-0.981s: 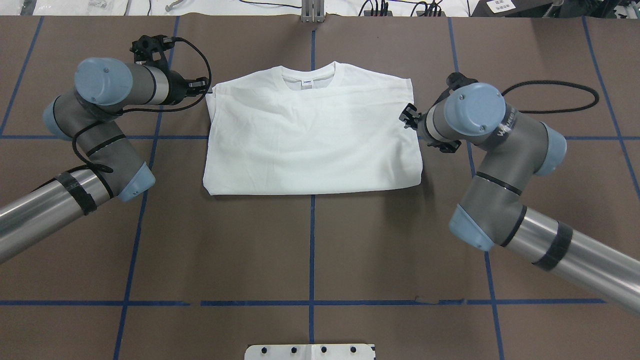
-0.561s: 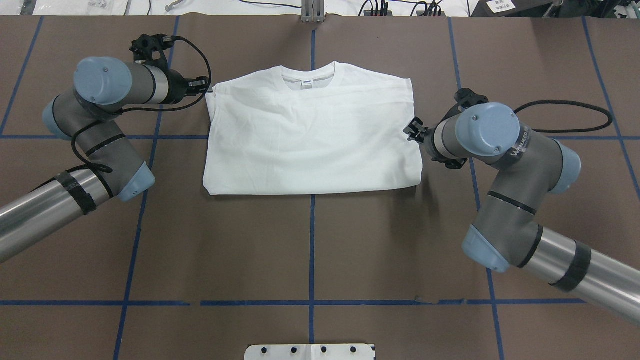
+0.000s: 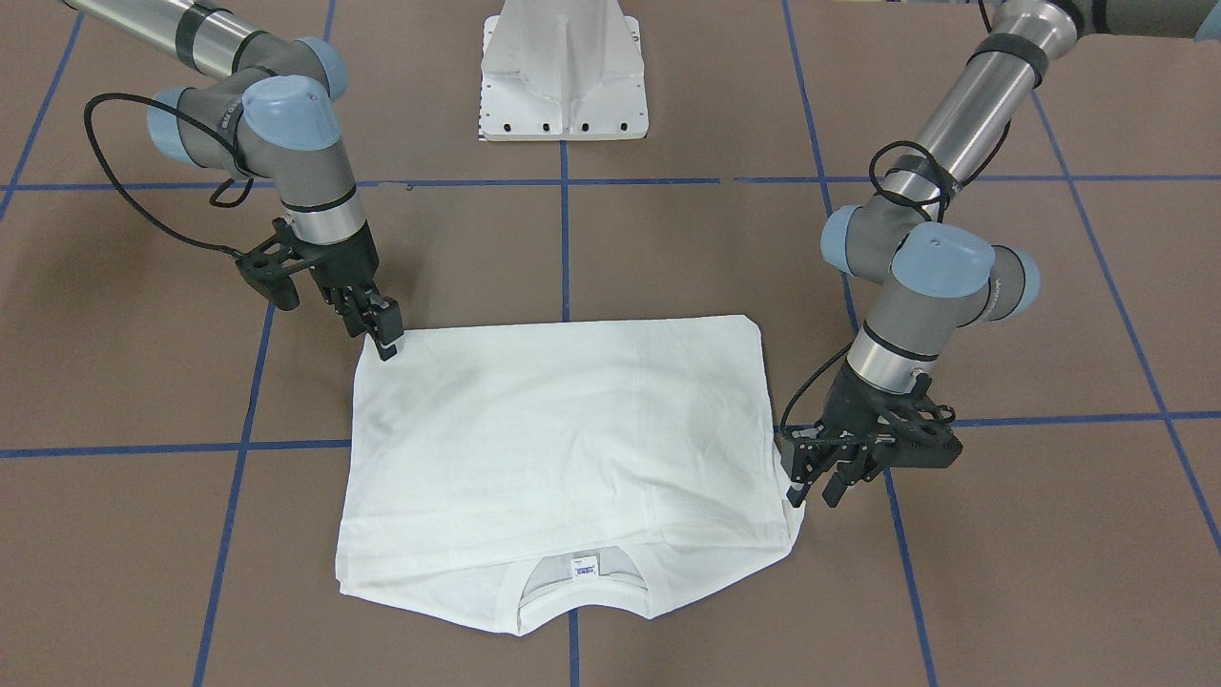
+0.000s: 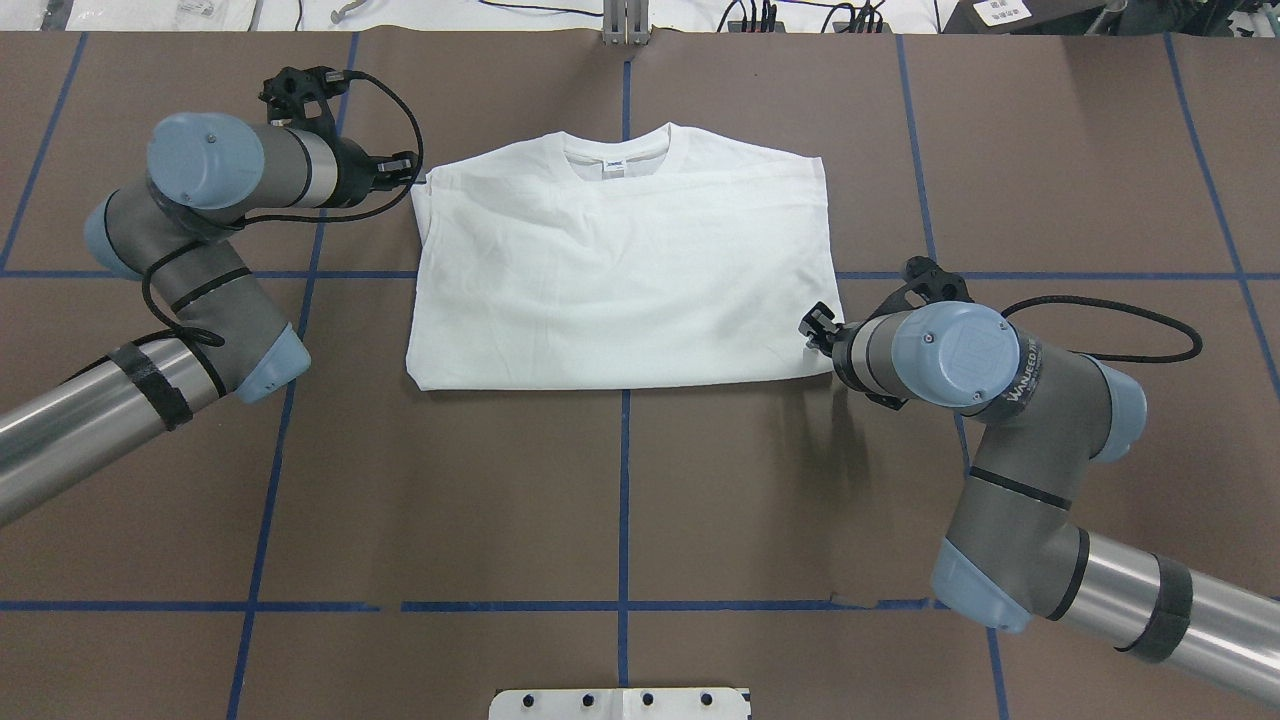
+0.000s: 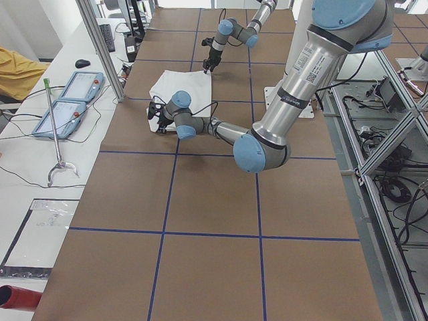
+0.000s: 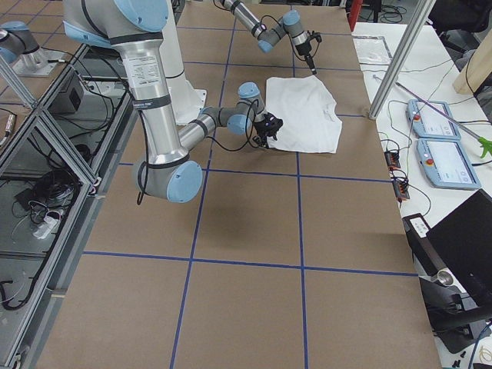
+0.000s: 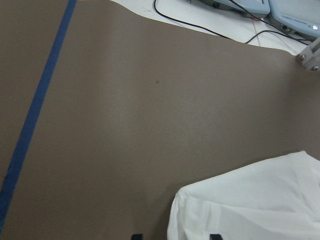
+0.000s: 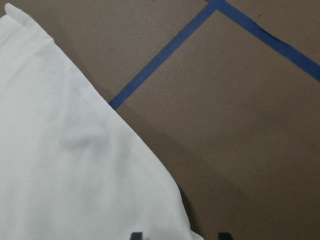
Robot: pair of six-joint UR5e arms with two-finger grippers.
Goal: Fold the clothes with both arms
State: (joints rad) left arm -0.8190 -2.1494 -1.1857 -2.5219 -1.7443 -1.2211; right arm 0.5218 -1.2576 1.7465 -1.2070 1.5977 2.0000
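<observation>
Your white long-sleeved cotton T-shirt (image 4: 620, 280) lies folded flat on the brown desk (image 4: 450, 500). The black two-finger left end effector (image 4: 405, 172) and right end effector (image 4: 815, 325) are both spread, at diagonally opposite corners. If you pinch only the top layer, the stack could drag askew.

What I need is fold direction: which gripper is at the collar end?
The left gripper, at the shirt's corner by the collar; the right gripper is near the folded bottom corner.
</observation>
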